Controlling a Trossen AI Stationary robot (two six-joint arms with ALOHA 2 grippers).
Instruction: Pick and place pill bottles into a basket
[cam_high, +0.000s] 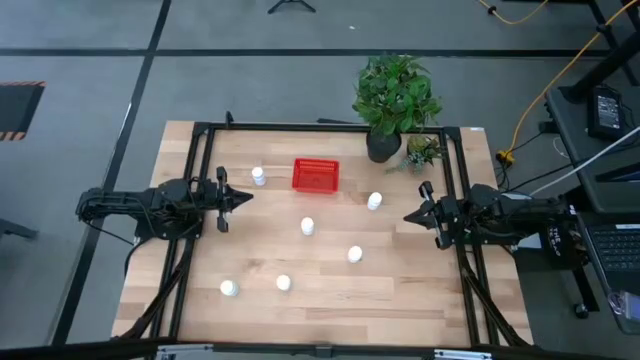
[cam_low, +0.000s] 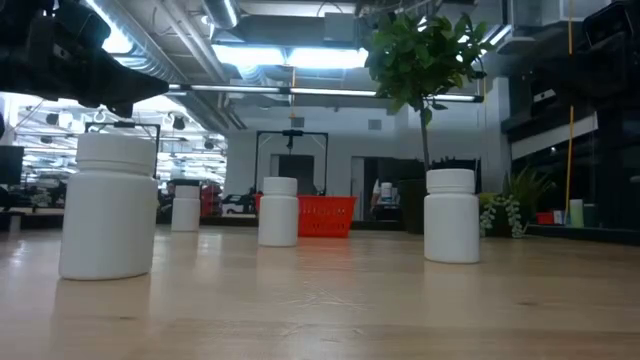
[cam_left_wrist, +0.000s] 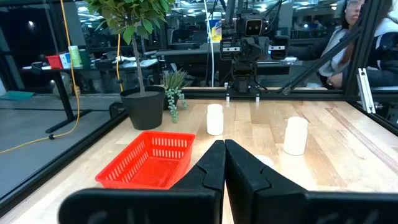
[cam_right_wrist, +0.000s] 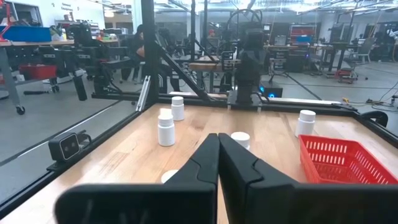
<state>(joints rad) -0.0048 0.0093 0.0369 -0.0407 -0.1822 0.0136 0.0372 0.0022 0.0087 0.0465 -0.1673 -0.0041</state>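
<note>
Several small white pill bottles stand upright on the wooden table, among them one (cam_high: 259, 176) left of the basket, one (cam_high: 374, 201) to its right and one (cam_high: 307, 227) at mid-table. The red basket (cam_high: 315, 175) sits empty at the far middle and also shows in the left wrist view (cam_left_wrist: 149, 162). My left gripper (cam_high: 245, 196) is shut and empty at the table's left, above the table. My right gripper (cam_high: 408, 215) is shut and empty at the right. The fingers of each gripper are closed together in its wrist view: left (cam_left_wrist: 224, 149), right (cam_right_wrist: 218, 140).
A dark pot with a leafy plant (cam_high: 383, 145) stands at the far right next to a small plant (cam_high: 423, 150). A black frame (cam_high: 200, 130) runs round the table. A person (cam_left_wrist: 348, 37) sits beyond the right side.
</note>
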